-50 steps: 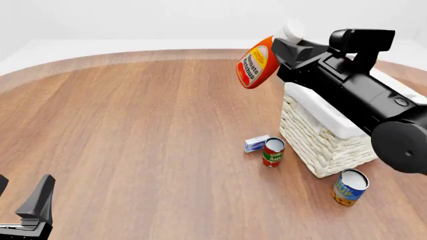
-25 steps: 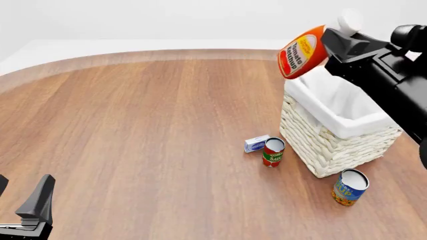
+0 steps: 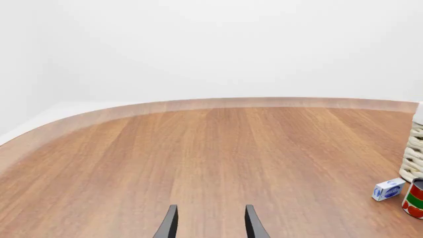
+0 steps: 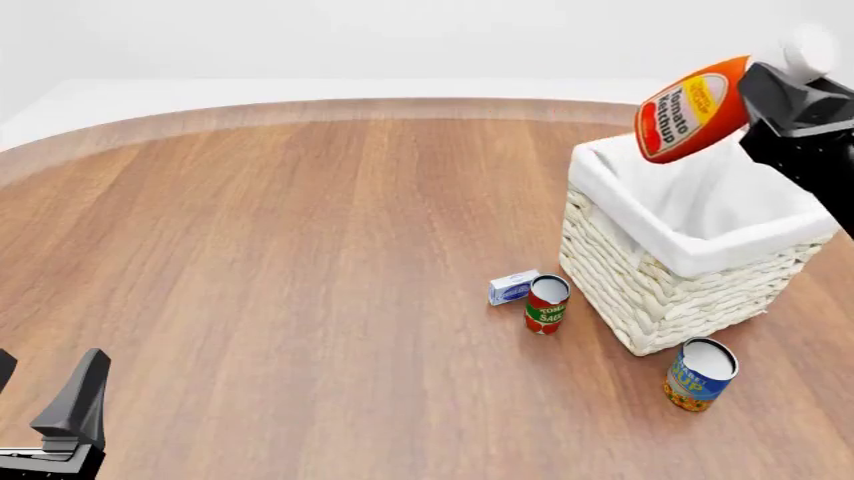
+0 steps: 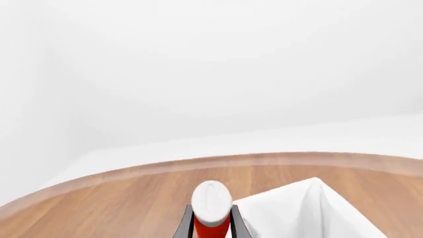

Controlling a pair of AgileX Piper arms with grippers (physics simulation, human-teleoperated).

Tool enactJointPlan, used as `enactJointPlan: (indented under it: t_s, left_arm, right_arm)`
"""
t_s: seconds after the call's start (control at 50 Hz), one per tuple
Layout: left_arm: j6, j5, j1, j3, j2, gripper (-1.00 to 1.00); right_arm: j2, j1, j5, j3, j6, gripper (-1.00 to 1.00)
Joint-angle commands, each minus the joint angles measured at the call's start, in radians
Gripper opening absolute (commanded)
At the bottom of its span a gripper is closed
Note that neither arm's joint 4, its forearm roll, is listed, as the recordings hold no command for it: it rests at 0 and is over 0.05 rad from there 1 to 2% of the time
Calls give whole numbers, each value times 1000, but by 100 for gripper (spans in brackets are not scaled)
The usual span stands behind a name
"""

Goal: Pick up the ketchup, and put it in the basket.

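A simulated tabletop test scene, not a real room

A round wooden table [image 4: 294, 250] with a pale rim stands against a blank white backdrop with no walls, furniture or windows. The flat, shadowless rendering marks it as a simulator. A wicker basket [image 4: 654, 290], two cans [image 4: 546, 304] [image 4: 699, 374] and a small box [image 4: 513, 287] stand on the table like grocery props, and black robot arm parts [image 4: 67, 420] show at the edges.

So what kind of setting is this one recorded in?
Most likely a simulated tabletop test scene, not a real room: a bare wooden table against a blank white backdrop, with only a few groceries, the ketchup held over a wicker basket, and two cans.
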Motion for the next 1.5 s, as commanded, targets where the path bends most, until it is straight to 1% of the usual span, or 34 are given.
enactJointPlan:
  t_s: [0.02, 0.06, 0.08, 0.1, 0.16, 0.38, 0.4, 0.76, 0.92, 1.08, 1.2, 1.36, 1.5]
  left_arm:
    - [0, 0, 0, 0, 0, 100]
    - [0, 0, 0, 0, 0, 100]
    - [0, 0, 0, 0, 0, 100]
    - [0, 0, 0, 0, 0, 100]
    - [0, 0, 0, 0, 0, 100]
    - [0, 0, 0, 0, 0, 100]
    - [0, 0, 0, 0, 0, 100]
    - [0, 0, 0, 0, 0, 100]
    - [0, 0, 0, 0, 0, 100]
    - [0, 0, 0, 0, 0, 100]
    - [0, 0, 0, 0, 0, 100]
    - [0, 0, 0, 0, 0, 100]
    - [0, 0, 0, 0, 0, 100]
  right_arm:
    - [-39, -97, 24, 25, 0, -100]
    - [-34, -95, 14, 36, 15, -100]
    - [-33, -109, 17, 38, 8, -100]
    - [-33, -109, 14, 42, 18, -100]
    - [-22, -121, 10, 46, 18, -100]
    - [28, -149, -12, 58, -7, -100]
    - [45, -164, -14, 56, -13, -100]
    - [100, -216, -11, 53, -61, -100]
    - [128, -209, -22, 56, -79, -100]
    - [168, -202, -21, 40, -125, -100]
    - [195, -197, -31, 32, -136, -100]
    - [252, -201, -40, 15, -172, -100]
    - [299, -197, -53, 2, -190, -100]
